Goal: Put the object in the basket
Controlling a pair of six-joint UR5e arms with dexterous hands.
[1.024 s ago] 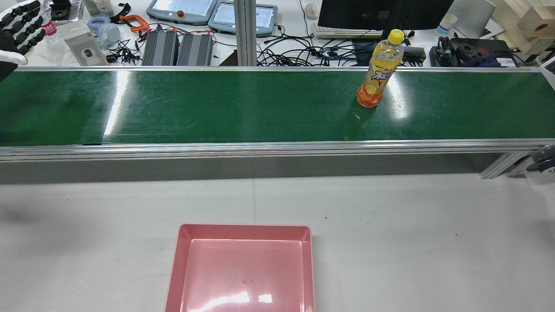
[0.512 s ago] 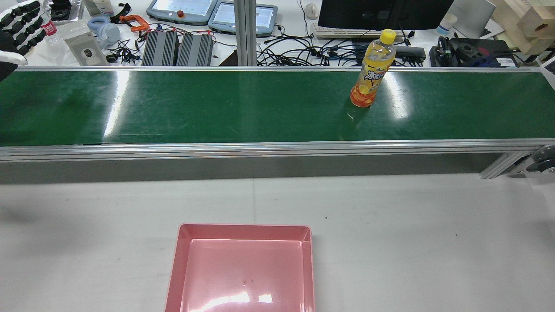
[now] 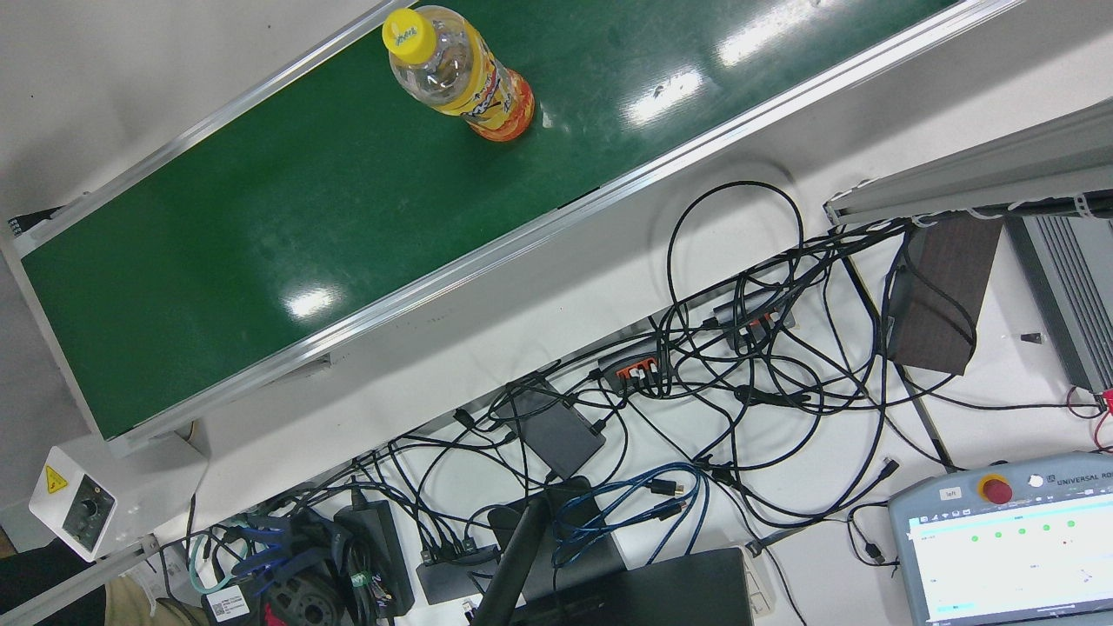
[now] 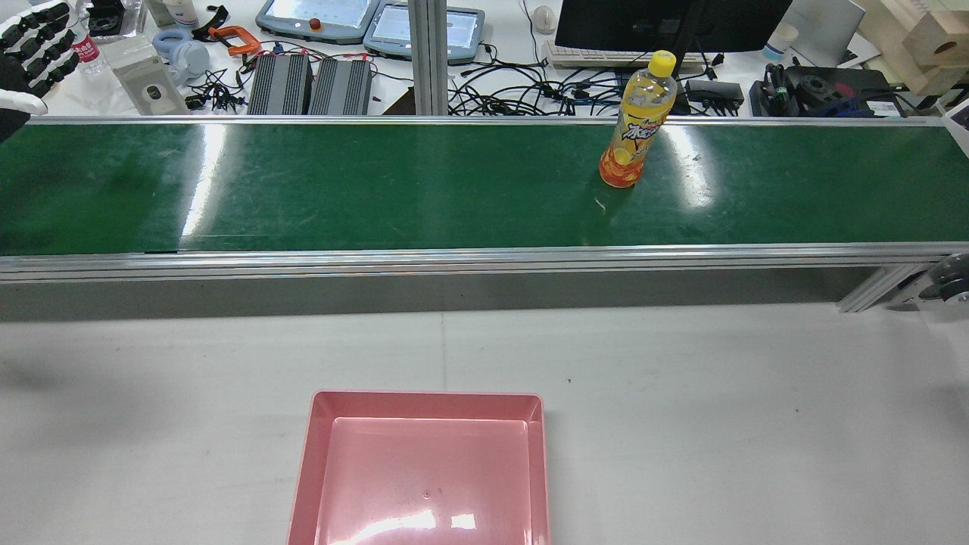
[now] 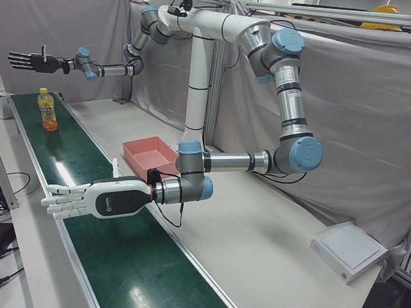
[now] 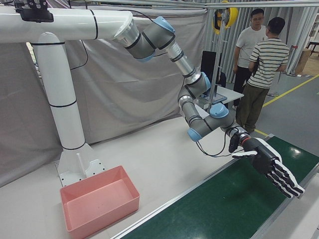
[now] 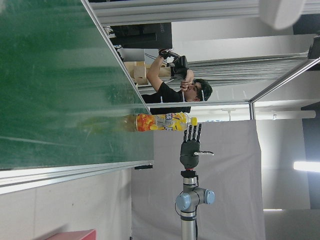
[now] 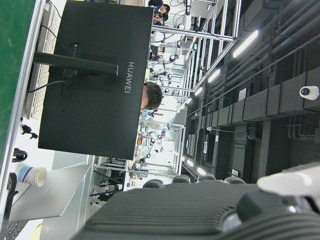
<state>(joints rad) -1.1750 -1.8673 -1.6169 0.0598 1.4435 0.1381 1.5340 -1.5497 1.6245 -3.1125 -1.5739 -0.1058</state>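
Observation:
An orange drink bottle (image 4: 636, 121) with a yellow cap stands upright on the green conveyor belt (image 4: 378, 189), right of centre in the rear view. It also shows as the bottle (image 3: 461, 74), (image 5: 46, 110), (image 7: 160, 121). The pink basket (image 4: 428, 396) sits empty on the white table in front of the belt, also seen as the basket (image 5: 151, 151), (image 6: 107, 214). My left hand (image 4: 30, 45) hovers open over the belt's left end, far from the bottle; it shows closer as the left hand (image 5: 83, 200), (image 6: 269, 167). My right hand (image 5: 29, 62), (image 7: 191, 145) hangs open beyond the bottle, above the belt's right end.
Behind the belt lie tangled cables (image 3: 739, 348), teach pendants (image 4: 318, 19), a monitor (image 4: 666, 23) and power units (image 4: 310, 83). Two people (image 6: 259, 59) stand past the belt's left end. White table (image 4: 681, 393) spreads between the belt and the basket.
The bottle has travelled leftward along the belt in the rear view, still upright. My left hand has stayed at the top left corner.

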